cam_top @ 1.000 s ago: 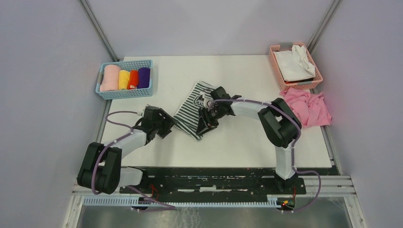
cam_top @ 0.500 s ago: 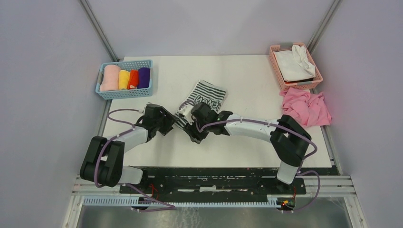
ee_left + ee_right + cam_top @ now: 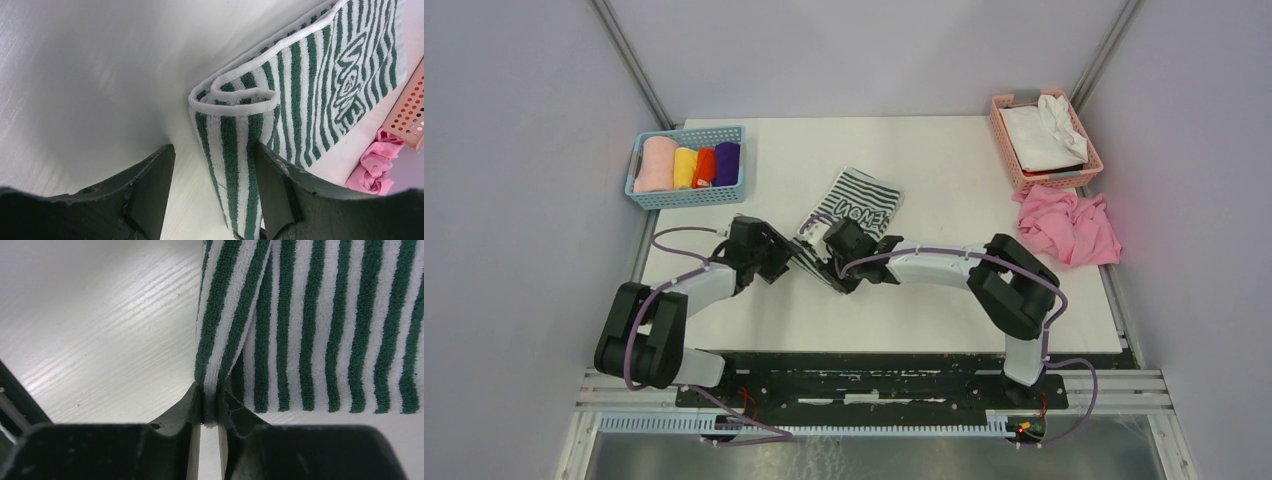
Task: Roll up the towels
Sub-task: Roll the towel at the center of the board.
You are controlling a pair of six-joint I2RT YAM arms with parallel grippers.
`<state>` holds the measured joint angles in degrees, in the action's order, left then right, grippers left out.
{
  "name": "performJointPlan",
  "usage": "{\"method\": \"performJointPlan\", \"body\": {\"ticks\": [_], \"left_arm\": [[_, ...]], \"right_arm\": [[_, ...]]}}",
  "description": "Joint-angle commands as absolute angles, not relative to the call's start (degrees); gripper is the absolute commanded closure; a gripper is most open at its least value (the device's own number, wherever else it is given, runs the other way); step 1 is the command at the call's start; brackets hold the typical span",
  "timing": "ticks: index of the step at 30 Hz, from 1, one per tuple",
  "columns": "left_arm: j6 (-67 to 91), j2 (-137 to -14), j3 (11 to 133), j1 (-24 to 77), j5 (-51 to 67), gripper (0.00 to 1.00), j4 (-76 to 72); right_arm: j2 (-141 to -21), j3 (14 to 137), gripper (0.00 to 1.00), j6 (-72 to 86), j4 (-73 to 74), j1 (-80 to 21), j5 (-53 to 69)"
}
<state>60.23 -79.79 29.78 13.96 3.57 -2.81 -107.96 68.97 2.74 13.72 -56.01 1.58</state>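
The green-and-white striped towel [image 3: 861, 205] lies mid-table with its near-left end rolled up. In the left wrist view that rolled end [image 3: 240, 115] sits between my left gripper's [image 3: 215, 195] open fingers, against the right finger and apart from the left one. My left gripper [image 3: 786, 262] is at the roll's left end. My right gripper [image 3: 832, 268] is at the roll's near side. The right wrist view shows my right gripper [image 3: 210, 407] shut on a folded edge of the striped towel [image 3: 320, 325]. The purple cloth [image 3: 726, 163] lies rolled in the blue basket [image 3: 686, 197].
The blue basket at the back left also holds pink, yellow and orange rolls. At the back right a pink basket [image 3: 1014, 165] holds a white cloth [image 3: 1044, 135]. A crumpled pink cloth [image 3: 1069, 225] lies in front of it, near the table's right edge.
My right gripper has turned at the striped towel and closed on its folded edge. The towel's lettered far part now shows. My left gripper has barely moved.
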Motion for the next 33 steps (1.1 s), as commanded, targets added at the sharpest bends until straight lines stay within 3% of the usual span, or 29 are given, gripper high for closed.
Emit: {"method": "performJointPlan", "body": {"ticks": [1,5,12,26,29,33], "left_arm": [[57.06,-82.65,29.26,13.79,1.29,0.32,5.75],[57.12,-83.29,29.79,13.8,1.78,0.32,5.36],[58.33,-84.1,30.6,13.8,3.7,0.3,2.97],[59.33,-88.93,34.57,13.72,3.99,0.28,-0.91],[59.51,-92.36,35.63,13.75,4.2,0.33,-0.97],[59.82,-95.96,35.82,13.78,4.62,0.5,-1.53]], "right_arm": [[-106.82,69.1,0.82,8.48,8.74,-51.19,13.07],[-108.38,68.69,0.98,16.88,4.9,-45.0,28.09],[-116.92,70.14,1.0,33.84,-3.08,-37.88,47.16],[-125.56,71.26,1.0,45.13,-4.59,-32.84,52.41],[-125.04,72.25,0.98,42.81,-1.82,-32.85,51.24],[-121.51,73.37,0.89,36.18,5.22,-32.95,47.35]]}}
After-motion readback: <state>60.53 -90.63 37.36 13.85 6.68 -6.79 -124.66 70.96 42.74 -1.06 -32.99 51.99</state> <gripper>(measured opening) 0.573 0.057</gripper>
